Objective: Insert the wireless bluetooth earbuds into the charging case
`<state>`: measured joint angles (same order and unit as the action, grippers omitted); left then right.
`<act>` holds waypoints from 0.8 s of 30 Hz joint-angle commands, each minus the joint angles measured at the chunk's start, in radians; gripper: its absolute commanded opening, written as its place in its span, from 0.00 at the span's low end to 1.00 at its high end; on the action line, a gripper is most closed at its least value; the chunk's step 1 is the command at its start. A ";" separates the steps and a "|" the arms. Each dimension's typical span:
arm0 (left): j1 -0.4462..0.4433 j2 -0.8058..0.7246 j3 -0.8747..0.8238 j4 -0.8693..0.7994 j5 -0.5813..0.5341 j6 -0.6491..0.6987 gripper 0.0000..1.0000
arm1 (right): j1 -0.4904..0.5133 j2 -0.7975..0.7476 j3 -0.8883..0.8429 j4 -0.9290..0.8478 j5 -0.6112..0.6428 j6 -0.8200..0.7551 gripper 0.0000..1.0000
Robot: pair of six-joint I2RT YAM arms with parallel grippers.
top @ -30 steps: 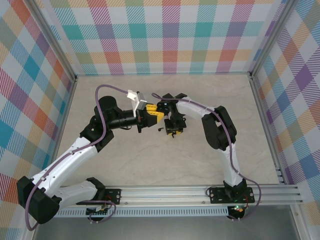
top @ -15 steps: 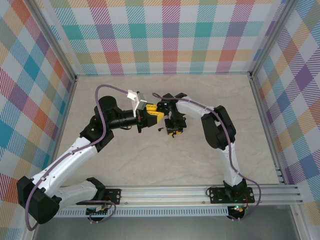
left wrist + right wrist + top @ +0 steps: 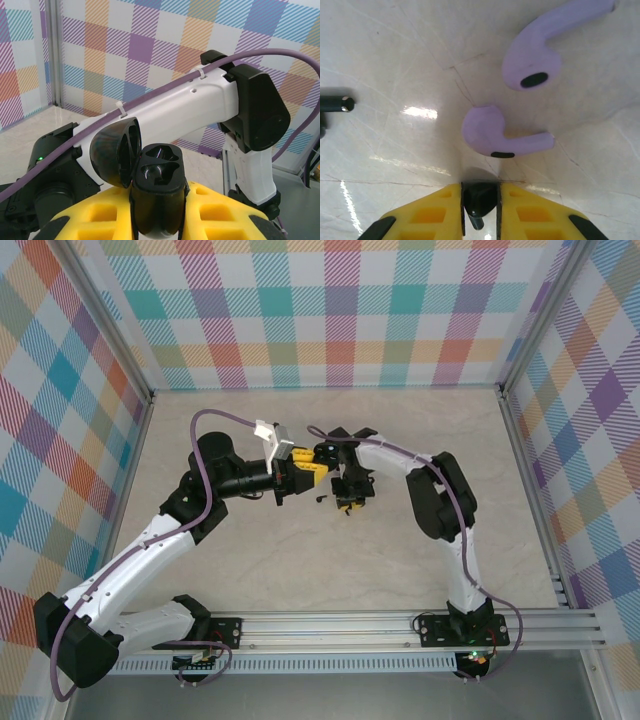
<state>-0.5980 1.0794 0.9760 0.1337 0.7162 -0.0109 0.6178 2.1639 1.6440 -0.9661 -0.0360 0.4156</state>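
Clamps the charging case (image 3: 159,175) in the left gripper (image 3: 159,212), jaws tight on its lower body, lid (image 3: 117,157) swung open, both wells seemingly empty. Holds it off the surface near the middle of the tabletop (image 3: 395,60), just beside the right gripper (image 3: 480,212). Pinches a black earbud (image 3: 479,196) there, jaws nearly closed with the pads against its two sides, low over the tabletop. Leaves the nearer lavender earbud (image 3: 487,131) loose just beyond the fingertips, the farther lavender earbud (image 3: 532,60) past it, and another black piece (image 3: 335,104) off to the left.

Risks squeezing the small rounded bud out sideways if caught off centre, or lifting it turned wrong for its well and jamming on the rim. Risks nudging the nearer lavender earbud, being so close.

Compared with a second ago, shows almost nothing changed from above: same pose on the left, only a slight shift of the right elbow.
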 commanded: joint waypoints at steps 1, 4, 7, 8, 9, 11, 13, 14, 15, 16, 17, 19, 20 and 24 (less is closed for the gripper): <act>-0.008 -0.006 0.001 0.020 0.014 -0.011 0.11 | -0.021 -0.040 -0.068 0.053 0.006 0.026 0.20; -0.008 0.005 0.005 0.014 0.007 -0.019 0.11 | -0.034 -0.091 -0.128 0.114 -0.012 0.029 0.19; -0.008 0.018 0.008 0.010 -0.021 -0.043 0.11 | -0.045 -0.148 -0.189 0.181 -0.029 0.038 0.19; -0.008 0.022 0.008 0.013 -0.029 -0.052 0.11 | -0.050 -0.167 -0.209 0.203 -0.035 0.044 0.19; -0.008 0.027 0.007 0.015 -0.038 -0.063 0.11 | -0.053 -0.185 -0.227 0.224 -0.042 0.047 0.20; -0.008 0.038 0.005 0.024 -0.057 -0.082 0.11 | -0.062 -0.220 -0.265 0.265 -0.054 0.056 0.19; -0.008 0.048 0.001 0.031 -0.085 -0.097 0.11 | -0.071 -0.264 -0.308 0.315 -0.065 0.065 0.19; -0.008 0.052 -0.004 0.035 -0.105 -0.103 0.11 | -0.074 -0.285 -0.328 0.336 -0.072 0.068 0.19; -0.008 0.055 -0.008 0.038 -0.126 -0.106 0.11 | -0.079 -0.309 -0.350 0.365 -0.079 0.070 0.19; -0.008 0.058 -0.014 0.046 -0.147 -0.114 0.11 | -0.084 -0.338 -0.372 0.390 -0.084 0.072 0.19; -0.008 0.061 -0.020 0.054 -0.170 -0.125 0.11 | -0.088 -0.365 -0.394 0.415 -0.090 0.073 0.19; -0.008 0.067 -0.032 0.072 -0.196 -0.140 0.11 | -0.093 -0.412 -0.425 0.444 -0.094 0.075 0.18; -0.008 0.073 -0.038 0.083 -0.207 -0.149 0.11 | -0.099 -0.436 -0.440 0.458 -0.098 0.075 0.18; -0.008 0.087 -0.056 0.119 -0.233 -0.180 0.11 | -0.112 -0.536 -0.493 0.517 -0.125 0.077 0.17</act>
<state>-0.5991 1.1622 0.9371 0.1795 0.5278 -0.1505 0.5156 1.6920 1.1805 -0.5312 -0.1207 0.4816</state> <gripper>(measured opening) 0.211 0.178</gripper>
